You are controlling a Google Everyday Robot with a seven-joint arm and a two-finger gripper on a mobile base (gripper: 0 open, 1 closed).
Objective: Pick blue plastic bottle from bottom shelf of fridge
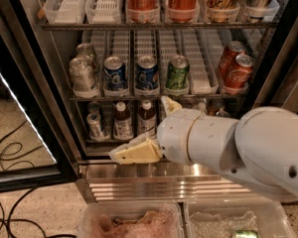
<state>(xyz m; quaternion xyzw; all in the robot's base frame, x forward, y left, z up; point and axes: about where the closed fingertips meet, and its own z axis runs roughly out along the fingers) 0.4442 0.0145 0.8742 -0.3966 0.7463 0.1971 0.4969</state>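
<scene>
Two small dark bottles with white caps and pale labels stand side by side on the fridge's (pixel 36 103) bottom shelf (pixel 96 142); either the left one (pixel 122 122) or the right one (pixel 146 117) could be the blue plastic bottle. My gripper (pixel 150 129) hangs just in front of the shelf, right of and slightly below them. It is open, with one cream finger (pixel 135 151) low and pointing left and the other (pixel 170 104) high. Nothing is held. The white arm hides the shelf's right half.
A silver can (pixel 95 125) stands left of the bottles. The middle rack holds blue cans (pixel 114 73), a green can (pixel 178 72) and red cans (pixel 236 69). The open glass door (pixel 20 133) is at left, the ribbed steel base (pixel 139 182) below, and two plastic bins (pixel 129 222) in front.
</scene>
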